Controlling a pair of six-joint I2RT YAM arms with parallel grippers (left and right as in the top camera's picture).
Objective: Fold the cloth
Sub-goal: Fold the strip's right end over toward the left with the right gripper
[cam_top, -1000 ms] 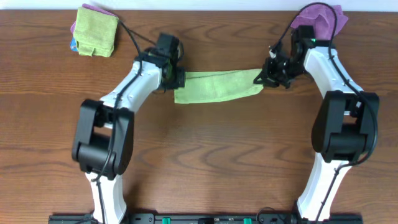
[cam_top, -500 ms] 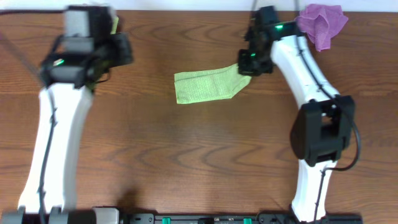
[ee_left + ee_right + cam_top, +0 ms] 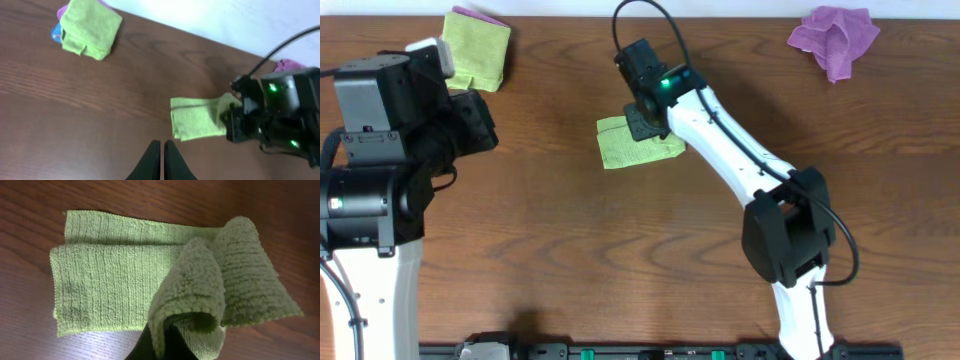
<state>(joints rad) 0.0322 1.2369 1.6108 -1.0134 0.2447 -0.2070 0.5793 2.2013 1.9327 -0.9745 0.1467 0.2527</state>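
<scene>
The green cloth (image 3: 620,146) lies on the table's upper middle, folded lengthwise, with its right end lifted and carried over its left part. It also shows in the left wrist view (image 3: 192,117) and the right wrist view (image 3: 120,280). My right gripper (image 3: 648,122) is shut on the cloth's lifted end (image 3: 200,305) and hangs over the cloth. My left gripper (image 3: 162,149) is shut and empty, raised high at the left, well away from the cloth.
A folded green cloth (image 3: 477,50) sits on purple and blue cloths at the back left, also seen in the left wrist view (image 3: 90,29). A crumpled purple cloth (image 3: 836,34) lies at the back right. The brown wooden table (image 3: 640,250) spreads in front.
My right gripper has dragged the cloth's right end leftward over the rest, so the cloth looks much shorter. My left arm moved away from the left end and pulled back left and up.
</scene>
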